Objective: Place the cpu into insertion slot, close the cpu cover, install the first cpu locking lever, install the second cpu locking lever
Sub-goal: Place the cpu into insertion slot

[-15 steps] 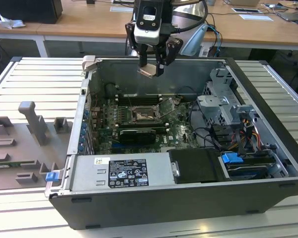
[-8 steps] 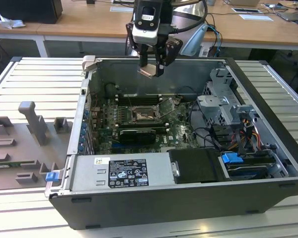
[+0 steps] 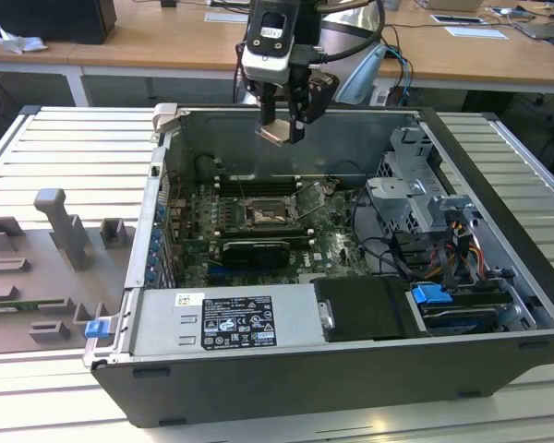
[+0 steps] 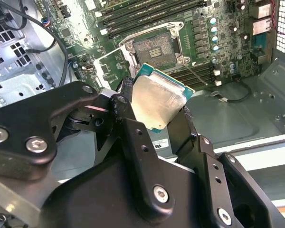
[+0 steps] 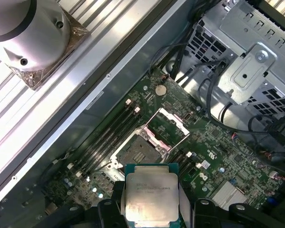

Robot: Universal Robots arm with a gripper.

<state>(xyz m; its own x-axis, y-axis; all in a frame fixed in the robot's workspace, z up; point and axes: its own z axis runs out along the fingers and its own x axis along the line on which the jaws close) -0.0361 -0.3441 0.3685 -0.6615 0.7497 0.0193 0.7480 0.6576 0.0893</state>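
CPU position: clamped between the two black fingers of the gripper, which presses on opposite edges of the chip. In the exterior view the chip hangs in the air at about the level of the top edge of the open computer case, near its far wall and well clear of the green motherboard below. In both wrist views the CPU shows its pale metal face and a green edge, tilted against the board.

Insertion slot status: uncovered and unoccupied. Its dark centre and silver rim show in both wrist views. The slot lies below the gripper and nearer the camera in the exterior view.

CPU cover status: swung open and raised off the slot, hinged along one edge. In the exterior view it stands at the slot's side towards the exterior view's right.

Surroundings: long black memory slots run beside the insertion slot on its far side. A power supply fills the near part of the case, and a metal drive cage sits towards the exterior view's right. The case rests on a ribbed metal table.
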